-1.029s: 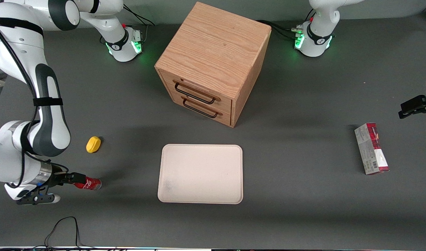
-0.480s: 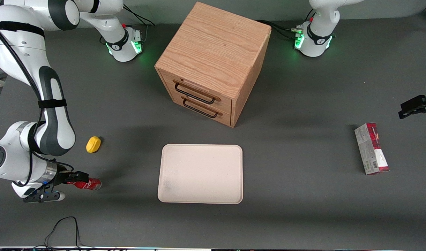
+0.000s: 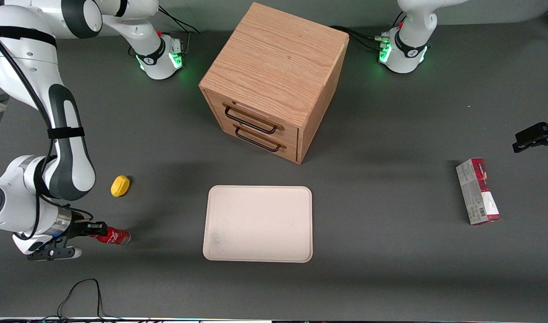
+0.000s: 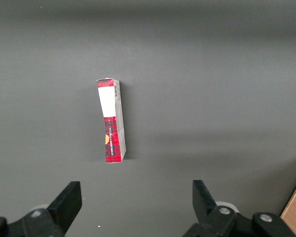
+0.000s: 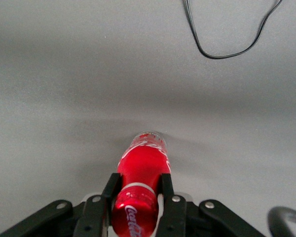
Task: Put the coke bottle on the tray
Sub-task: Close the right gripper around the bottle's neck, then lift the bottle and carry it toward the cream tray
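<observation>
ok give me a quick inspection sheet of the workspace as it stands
surface: dark grey table, matte.
job's things: coke bottle standing upright on the table; tray bare, toward the table's middle.
clutter: yellow object; wooden drawer cabinet, both drawers shut; red-and-grey carton toward the parked arm's end.
grippers: claw shut on the bottle.
cables: black cable looped at the table's near edge.
surroundings: nothing seen.
</observation>
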Controlling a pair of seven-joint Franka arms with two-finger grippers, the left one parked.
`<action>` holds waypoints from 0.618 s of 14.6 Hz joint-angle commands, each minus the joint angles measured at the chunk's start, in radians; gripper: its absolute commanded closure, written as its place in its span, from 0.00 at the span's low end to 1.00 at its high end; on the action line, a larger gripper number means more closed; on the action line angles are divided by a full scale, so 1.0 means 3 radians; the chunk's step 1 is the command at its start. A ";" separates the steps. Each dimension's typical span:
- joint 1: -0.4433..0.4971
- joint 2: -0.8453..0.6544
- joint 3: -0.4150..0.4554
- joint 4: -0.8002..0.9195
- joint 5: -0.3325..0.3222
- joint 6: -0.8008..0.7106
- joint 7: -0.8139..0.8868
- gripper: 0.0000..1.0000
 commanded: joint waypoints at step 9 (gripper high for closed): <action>0.0153 -0.0158 0.0020 0.1387 0.0054 -0.1581 0.0512 1.00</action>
